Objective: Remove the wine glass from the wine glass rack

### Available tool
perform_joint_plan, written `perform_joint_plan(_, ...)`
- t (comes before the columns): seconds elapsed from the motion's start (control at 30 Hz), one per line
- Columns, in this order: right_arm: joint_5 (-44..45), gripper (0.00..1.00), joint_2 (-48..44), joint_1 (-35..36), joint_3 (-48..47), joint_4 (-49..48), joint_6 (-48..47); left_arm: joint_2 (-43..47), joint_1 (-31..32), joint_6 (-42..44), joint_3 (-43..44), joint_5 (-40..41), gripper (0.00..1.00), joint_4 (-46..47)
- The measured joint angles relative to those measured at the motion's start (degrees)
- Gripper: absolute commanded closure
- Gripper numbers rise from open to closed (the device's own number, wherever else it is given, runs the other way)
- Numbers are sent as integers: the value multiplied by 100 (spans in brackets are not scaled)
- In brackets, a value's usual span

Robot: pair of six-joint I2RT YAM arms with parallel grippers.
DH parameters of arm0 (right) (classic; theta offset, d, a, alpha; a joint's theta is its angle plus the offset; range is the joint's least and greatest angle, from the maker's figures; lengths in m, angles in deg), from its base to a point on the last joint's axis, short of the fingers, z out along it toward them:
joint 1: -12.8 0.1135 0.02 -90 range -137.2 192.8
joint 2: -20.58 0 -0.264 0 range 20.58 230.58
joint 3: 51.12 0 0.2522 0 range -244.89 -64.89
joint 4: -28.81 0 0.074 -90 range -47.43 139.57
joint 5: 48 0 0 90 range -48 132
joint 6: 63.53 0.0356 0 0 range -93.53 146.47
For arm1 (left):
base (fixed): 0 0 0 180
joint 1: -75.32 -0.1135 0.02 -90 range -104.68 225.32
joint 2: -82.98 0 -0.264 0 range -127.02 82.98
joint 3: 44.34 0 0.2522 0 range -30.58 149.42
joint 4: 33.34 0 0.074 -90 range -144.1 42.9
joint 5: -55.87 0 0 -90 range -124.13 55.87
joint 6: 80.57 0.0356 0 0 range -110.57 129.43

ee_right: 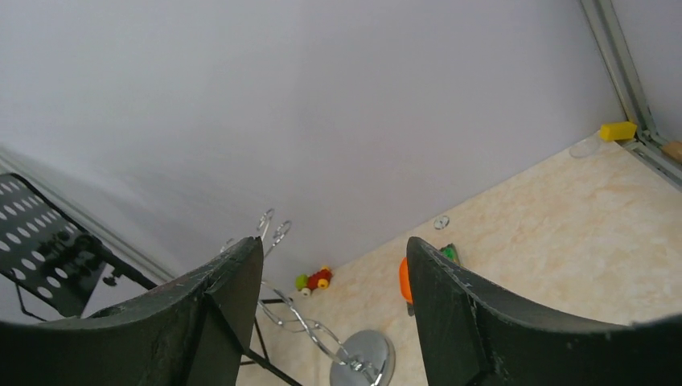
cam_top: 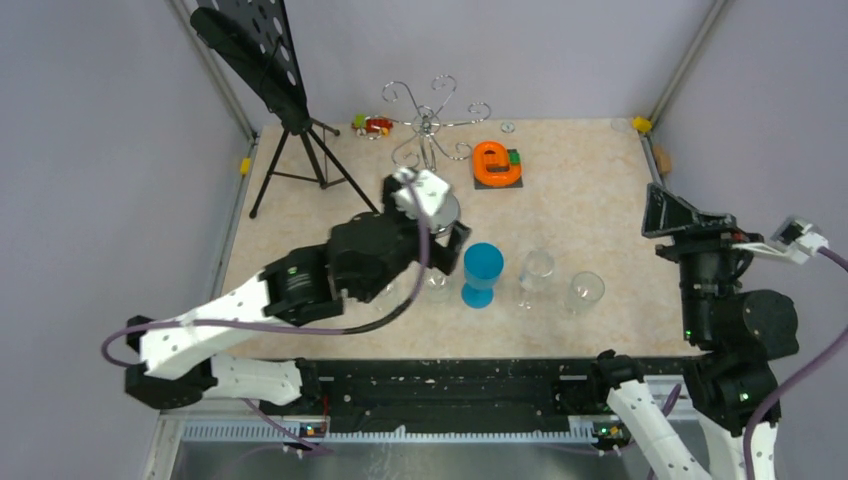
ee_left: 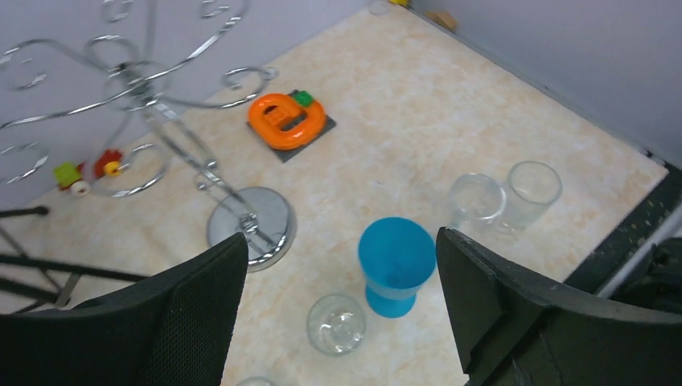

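The chrome wine glass rack [cam_top: 430, 120] stands at the back middle of the table. It also shows in the left wrist view [ee_left: 161, 121], with its round base [ee_left: 251, 225], and in the right wrist view [ee_right: 322, 338]. I see no glass on its curled hooks. A clear stemmed glass [cam_top: 537, 270] stands upright right of a blue goblet [cam_top: 482, 272]. Another clear glass [ee_left: 337, 323] stands below my left gripper [ee_left: 342, 241]. That gripper is open and empty, and hovers just in front of the rack base [cam_top: 440, 240]. My right gripper [ee_right: 334, 249] is open and empty, raised at the right edge [cam_top: 680, 215].
A clear tumbler [cam_top: 585, 292] stands right of the stemmed glass. An orange toy on a dark square [cam_top: 497, 163] lies right of the rack. A black tripod music stand [cam_top: 285, 100] fills the back left. Small coloured toys [cam_top: 375, 125] lie by the back wall.
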Motion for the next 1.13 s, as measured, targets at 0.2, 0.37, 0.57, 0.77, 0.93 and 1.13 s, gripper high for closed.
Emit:
perform_joint_plan(0.2, -326, 29, 254, 0, 101, -72, -474, 1993, 0, -164, -1274, 1429, 11, 275)
perform_joint_plan(0.37, -256, 29, 232, 0, 96, -46, -852, 3036, 0, -116, -1679, 2789, 11, 295)
perform_joint_plan(0.57, 114, 29, 223, 0, 20, 282, -1307, 3851, 0, 138, -2057, 4183, 11, 289)
perform_joint_plan(0.77, 667, 29, 164, 0, -146, 695, -1598, 4273, 0, 269, -2258, 4990, 10, 219)
perform_joint_plan(0.93, 1071, 29, 26, 0, -146, 1049, -1676, 4625, 0, 319, -2391, 5309, 7, 175)
perform_joint_plan(1.13, 1318, 29, -90, 0, -146, 1325, -1683, 4876, 0, 546, -2424, 5412, 6, 275)
